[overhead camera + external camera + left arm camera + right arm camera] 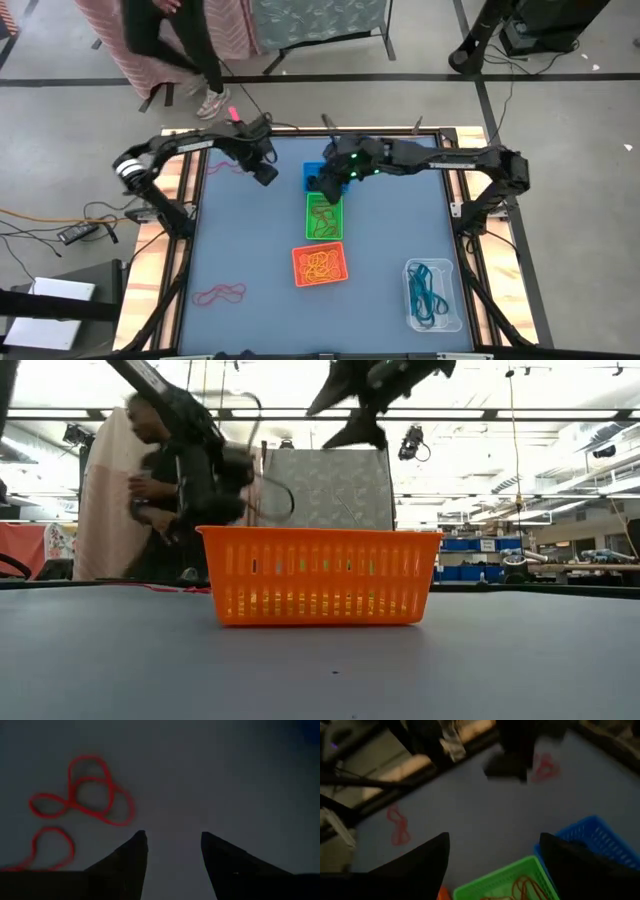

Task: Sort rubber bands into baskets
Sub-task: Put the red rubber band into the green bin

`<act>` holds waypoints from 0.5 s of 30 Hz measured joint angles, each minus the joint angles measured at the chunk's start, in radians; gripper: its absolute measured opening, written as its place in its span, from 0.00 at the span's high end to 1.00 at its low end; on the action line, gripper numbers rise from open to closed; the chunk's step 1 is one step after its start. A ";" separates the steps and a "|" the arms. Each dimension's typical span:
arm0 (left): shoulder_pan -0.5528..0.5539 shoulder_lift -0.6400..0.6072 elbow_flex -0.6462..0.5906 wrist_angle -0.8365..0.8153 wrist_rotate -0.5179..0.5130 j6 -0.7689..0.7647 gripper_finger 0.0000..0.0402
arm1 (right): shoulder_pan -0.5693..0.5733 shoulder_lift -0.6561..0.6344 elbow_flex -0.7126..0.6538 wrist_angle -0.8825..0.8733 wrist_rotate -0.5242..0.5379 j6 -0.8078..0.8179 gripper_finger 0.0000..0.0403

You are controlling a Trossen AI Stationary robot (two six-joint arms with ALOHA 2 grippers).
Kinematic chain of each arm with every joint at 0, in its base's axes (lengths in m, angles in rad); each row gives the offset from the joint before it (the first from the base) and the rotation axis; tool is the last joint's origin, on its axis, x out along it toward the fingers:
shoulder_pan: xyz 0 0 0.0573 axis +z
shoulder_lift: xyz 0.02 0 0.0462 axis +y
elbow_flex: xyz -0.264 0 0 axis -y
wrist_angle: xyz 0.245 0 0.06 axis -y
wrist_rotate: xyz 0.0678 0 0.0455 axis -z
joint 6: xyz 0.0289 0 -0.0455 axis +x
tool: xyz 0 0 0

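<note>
You've got a person [180, 45] in dark clothes w/ light shoes on the grey floor beyond the table's far edge, next to a pink striped cloth [110, 40]; low view shows them standing behind the table, left of center. A grey patterned panel [330, 490] stands upright beyond the far edge too, approx. center. Left of the table you'll see an orange cable [40, 217] and a small dark device [75, 235] on the floor; table top [250, 230] is blue-grey w/ wood side rails.
</note>
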 joint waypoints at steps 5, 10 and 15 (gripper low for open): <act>0.000 0.102 -0.003 0.020 -0.047 0.051 0.53 | 0.000 -0.105 0.001 -0.005 0.074 0.000 0.22; 0.000 0.123 -0.002 0.104 -0.165 0.052 0.53 | 0.002 -0.175 0.001 -0.011 0.152 0.000 0.23; 0.000 0.124 -0.002 0.122 -0.250 0.094 0.53 | 0.003 -0.205 0.001 -0.031 0.190 0.001 0.23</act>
